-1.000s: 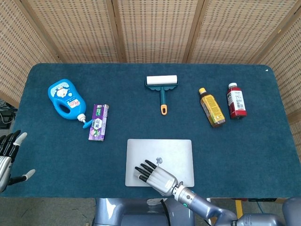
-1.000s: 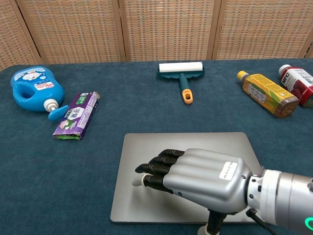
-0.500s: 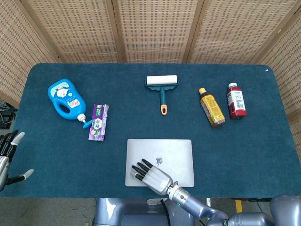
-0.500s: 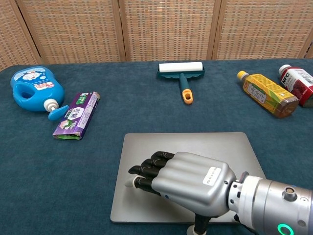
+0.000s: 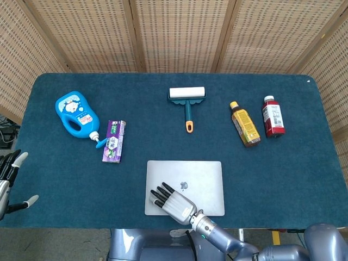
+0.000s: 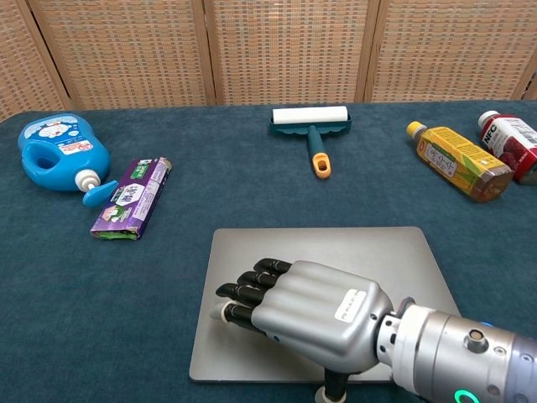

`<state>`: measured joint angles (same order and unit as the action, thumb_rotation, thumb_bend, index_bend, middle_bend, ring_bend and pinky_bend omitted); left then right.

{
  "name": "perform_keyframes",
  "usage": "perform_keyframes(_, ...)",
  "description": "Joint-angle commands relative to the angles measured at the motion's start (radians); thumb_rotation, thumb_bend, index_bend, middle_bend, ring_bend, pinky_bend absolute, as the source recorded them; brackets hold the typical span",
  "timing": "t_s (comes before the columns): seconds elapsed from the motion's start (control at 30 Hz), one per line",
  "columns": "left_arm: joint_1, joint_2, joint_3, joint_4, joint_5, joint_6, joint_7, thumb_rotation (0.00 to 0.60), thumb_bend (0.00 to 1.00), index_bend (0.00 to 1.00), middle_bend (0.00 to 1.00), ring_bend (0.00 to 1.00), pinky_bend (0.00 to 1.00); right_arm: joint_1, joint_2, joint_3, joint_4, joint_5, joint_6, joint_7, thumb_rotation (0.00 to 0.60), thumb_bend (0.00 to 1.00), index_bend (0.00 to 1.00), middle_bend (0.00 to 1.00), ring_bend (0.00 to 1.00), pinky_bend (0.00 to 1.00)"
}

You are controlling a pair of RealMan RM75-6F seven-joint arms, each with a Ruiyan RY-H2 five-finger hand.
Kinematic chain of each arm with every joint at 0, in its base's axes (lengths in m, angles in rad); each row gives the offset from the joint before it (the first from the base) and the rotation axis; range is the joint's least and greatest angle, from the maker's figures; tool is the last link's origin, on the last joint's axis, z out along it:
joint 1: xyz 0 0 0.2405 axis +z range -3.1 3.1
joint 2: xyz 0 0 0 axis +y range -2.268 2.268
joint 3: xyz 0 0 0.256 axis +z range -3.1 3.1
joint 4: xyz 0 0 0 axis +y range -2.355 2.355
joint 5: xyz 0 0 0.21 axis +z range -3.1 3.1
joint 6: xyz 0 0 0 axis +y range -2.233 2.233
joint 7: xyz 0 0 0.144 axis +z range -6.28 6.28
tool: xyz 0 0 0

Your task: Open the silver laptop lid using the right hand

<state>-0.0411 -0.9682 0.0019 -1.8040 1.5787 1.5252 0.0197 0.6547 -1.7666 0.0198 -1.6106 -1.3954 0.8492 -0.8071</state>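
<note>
The silver laptop (image 5: 198,176) lies closed and flat near the table's front edge, its lid (image 6: 336,248) down. My right hand (image 5: 173,202) is palm down over the lid's front-left part, holding nothing. Its dark fingers (image 6: 247,294) are stretched toward the laptop's left edge with the tips close to the lid; I cannot tell whether they touch it. The thumb points down beneath the palm. My left hand (image 5: 8,182) hangs off the table's left side with fingers spread and empty; the chest view does not show it.
A blue detergent bottle (image 5: 76,114) and a purple box (image 5: 114,141) lie at the left. A lint roller (image 5: 187,100) lies behind the laptop. A yellow bottle (image 5: 244,124) and a red bottle (image 5: 273,116) lie at the right.
My right hand has moved left and down over the lid. The left hand has barely moved at the frame's edge. The lid stays down.
</note>
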Motion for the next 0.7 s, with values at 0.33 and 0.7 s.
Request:
perform_keyframes(0.33,-0.003,-0.001,0.0,-0.003,-0.003,-0.005,0.004,0.6,0.0,0.0,0.0,0.0,0.0,0.016,0.022,0.001,-0.03,0.022,0.03,-0.006,0.6,0.36,0.06,0.0,0.0,0.0)
perform_keyframes(0.7,-0.003,0.001,0.0,-0.003,-0.003,-0.004,0.001,0.6,0.0,0.0,0.0,0.0,0.0,0.022,0.015,-0.021,-0.001,-0.057,0.096,-0.03,0.6,0.49,0.07,0.03,0.0,0.0)
